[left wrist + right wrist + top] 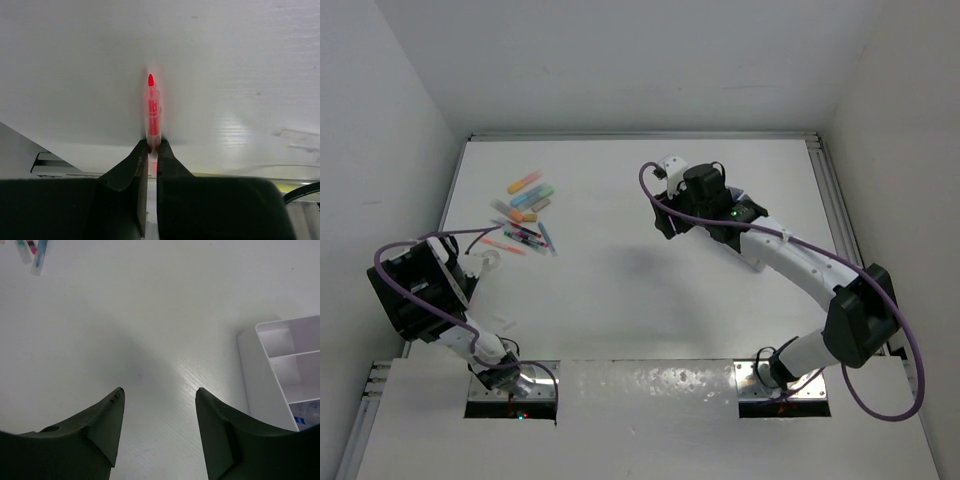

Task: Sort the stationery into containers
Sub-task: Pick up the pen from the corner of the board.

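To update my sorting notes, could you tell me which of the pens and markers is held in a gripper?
The thin red pen, clamped in the left gripper; the other markers lie heaped on the table.

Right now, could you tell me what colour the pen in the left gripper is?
The pen is bright red, seen best in the left wrist view.
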You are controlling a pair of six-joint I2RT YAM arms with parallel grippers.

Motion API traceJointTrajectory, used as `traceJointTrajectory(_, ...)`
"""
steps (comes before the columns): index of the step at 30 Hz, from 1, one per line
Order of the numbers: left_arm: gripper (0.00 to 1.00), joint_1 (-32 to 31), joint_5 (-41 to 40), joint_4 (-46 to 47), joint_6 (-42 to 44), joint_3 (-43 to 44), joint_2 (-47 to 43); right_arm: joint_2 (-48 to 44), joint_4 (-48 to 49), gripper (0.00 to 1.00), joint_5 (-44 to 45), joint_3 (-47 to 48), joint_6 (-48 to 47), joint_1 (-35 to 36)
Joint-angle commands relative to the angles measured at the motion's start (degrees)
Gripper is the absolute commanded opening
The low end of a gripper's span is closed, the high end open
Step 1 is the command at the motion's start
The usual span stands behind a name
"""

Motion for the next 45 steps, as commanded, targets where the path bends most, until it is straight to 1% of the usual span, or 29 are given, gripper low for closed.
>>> traceJointTrajectory(1,0.00,1.7,4.7,1.8,-0.6,0.1,1.7,-2.1,2.0,0.58,0.7,-1.5,1.2,0.9)
traceJointTrajectory(3,0.00,2.0,5.2,0.9,-0.9,0.9,0.6,-2.4,2.5,0.58,0.8,-2.1,1.7,1.4)
traceJointTrajectory(9,0.00,3.6,7.2,-5.2,-1.6,8.8,-3.3,-2.2,6.2,0.58,0.2,-4.8,5.1,1.7)
traceJointTrajectory(12,0.00,3.0,8.7,-7.0,-2.6,13.2,-2.7,-2.2,6.7,0.58,0.3,-5.6,5.6,2.0)
traceJointTrajectory(15,0.00,2.8,12.8,-11.8,-5.3,19.9,-2.1,-2.7,7.0,0.58,-0.6,-6.7,6.6,2.1)
traceJointTrajectory(20,0.00,3.1,15.1,-13.2,-8.1,25.1,-6.7,-2.0,8.5,0.58,-2.2,-7.7,8.4,2.2)
traceJointTrajectory(24,0.00,3.1,15.9,-13.5,-10.7,27.9,-9.3,0.1,6.9,0.57,-3.4,-4.9,10.0,2.9)
traceJointTrajectory(27,0.00,3.2,17.2,-12.1,-13.4,28.0,-10.4,1.4,4.8,0.56,-4.3,-3.0,9.9,4.1)
traceJointTrajectory(31,0.00,3.7,18.1,-10.6,-16.8,25.7,-12.7,2.4,2.2,0.57,-4.5,-1.5,9.9,5.7)
traceJointTrajectory(34,0.00,4.2,17.8,-11.2,-18.8,25.1,-13.8,2.6,2.1,0.57,-3.8,-2.1,11.2,6.5)
traceJointTrajectory(36,0.00,4.6,17.2,-13.3,-19.7,26.1,-15.1,2.6,3.2,0.56,-3.1,-3.6,12.7,7.6)
traceJointTrajectory(39,0.00,4.8,16.1,-17.2,-17.5,27.8,-16.0,2.7,5.3,0.56,-3.1,-6.0,15.3,9.0)
traceJointTrajectory(41,0.00,4.9,13.1,-20.0,-16.8,27.9,-16.5,2.7,6.9,0.56,-2.8,-8.5,16.5,9.9)
traceJointTrajectory(45,0.00,5.5,10.9,-21.3,-15.4,24.2,-21.3,3.2,8.2,0.56,-1.7,-10.2,18.8,12.0)
